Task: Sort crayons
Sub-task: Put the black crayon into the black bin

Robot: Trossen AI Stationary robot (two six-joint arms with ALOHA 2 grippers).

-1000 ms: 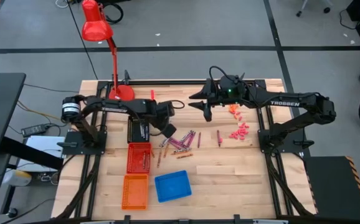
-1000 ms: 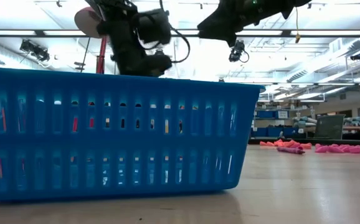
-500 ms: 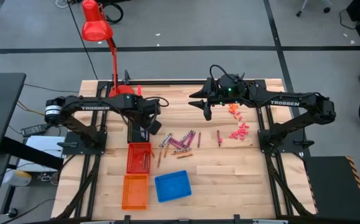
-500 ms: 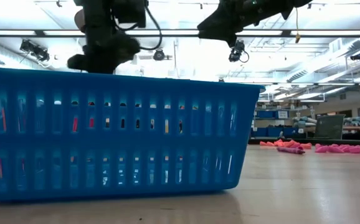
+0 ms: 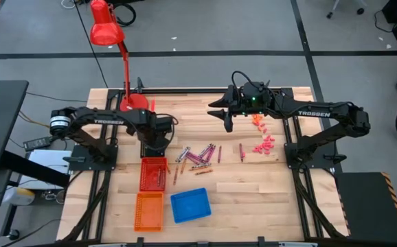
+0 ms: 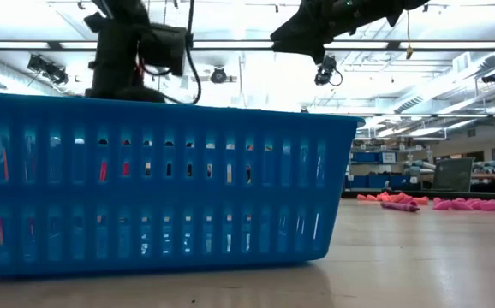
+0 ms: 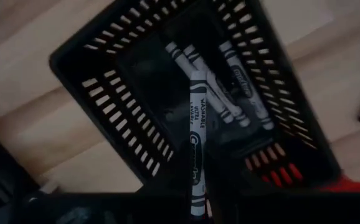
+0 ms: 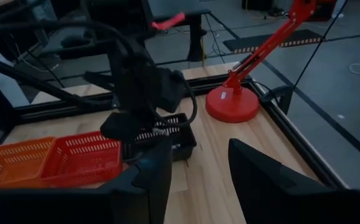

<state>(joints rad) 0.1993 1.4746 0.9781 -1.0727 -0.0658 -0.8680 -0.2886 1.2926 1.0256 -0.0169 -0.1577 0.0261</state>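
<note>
Left gripper hangs over the black basket, a grey crayon between its barely parted fingers, tip down. Best to release only while centred over the basket. Loose crayons lie at its 3 o'clock. Right gripper waits part open, empty. A second ago the left gripper was out over that pile.

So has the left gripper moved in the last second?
Yes. In the high view the left gripper swung away from the loose crayons to above the black basket.
</note>
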